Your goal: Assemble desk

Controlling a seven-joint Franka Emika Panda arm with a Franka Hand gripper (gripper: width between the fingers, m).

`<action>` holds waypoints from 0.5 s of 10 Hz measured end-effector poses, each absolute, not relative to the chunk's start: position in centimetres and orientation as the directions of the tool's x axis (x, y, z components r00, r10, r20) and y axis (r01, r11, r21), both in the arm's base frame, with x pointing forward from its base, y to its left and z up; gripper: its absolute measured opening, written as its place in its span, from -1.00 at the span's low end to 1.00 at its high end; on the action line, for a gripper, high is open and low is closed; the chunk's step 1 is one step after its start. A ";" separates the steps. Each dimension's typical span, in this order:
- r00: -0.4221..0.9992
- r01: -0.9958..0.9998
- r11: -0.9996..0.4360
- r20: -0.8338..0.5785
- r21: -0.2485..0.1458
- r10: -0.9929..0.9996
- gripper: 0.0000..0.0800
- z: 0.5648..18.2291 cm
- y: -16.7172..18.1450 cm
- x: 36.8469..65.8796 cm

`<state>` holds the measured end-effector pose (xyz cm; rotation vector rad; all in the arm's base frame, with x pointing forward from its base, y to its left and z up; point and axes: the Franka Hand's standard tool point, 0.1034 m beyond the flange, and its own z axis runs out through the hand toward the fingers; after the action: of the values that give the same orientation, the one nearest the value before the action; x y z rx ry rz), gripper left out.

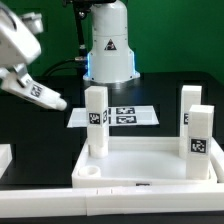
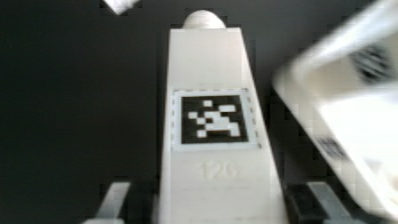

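The white desk panel (image 1: 140,165) lies rim up at the front of the table. Three white tagged legs stand upright in its corner sockets: one at the exterior view's left (image 1: 96,120) and two at its right (image 1: 190,108) (image 1: 200,142). The near left socket (image 1: 88,172) is open. My gripper (image 1: 28,86) is up at the exterior view's left, above the table, shut on a fourth leg (image 1: 46,97) that is tilted in the air. In the wrist view this leg (image 2: 217,110) runs between my fingers (image 2: 118,200), tag facing the camera. My gripper (image 2: 217,205) is clamped on its sides.
The marker board (image 1: 118,116) lies on the black table behind the panel. The robot base (image 1: 108,45) stands behind it. Another white piece (image 1: 4,158) shows at the exterior view's left edge. A blurred white shape, likely a standing leg (image 2: 347,75), shows beside the held leg.
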<state>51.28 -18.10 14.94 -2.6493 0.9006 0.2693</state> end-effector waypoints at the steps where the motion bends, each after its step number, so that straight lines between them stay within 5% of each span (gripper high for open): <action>1: 0.793 -0.608 -0.755 -0.218 -0.244 -0.568 -0.29 15.0 -17.4 51.3; 4: 0.790 -0.604 -0.767 -0.039 -0.215 -0.611 -0.29 14.7 -17.6 51.7; 5: 0.797 -0.585 -0.792 0.058 -0.176 -0.602 -0.29 15.8 -16.8 54.0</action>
<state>54.01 -16.82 15.80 -2.8347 0.9418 -0.1667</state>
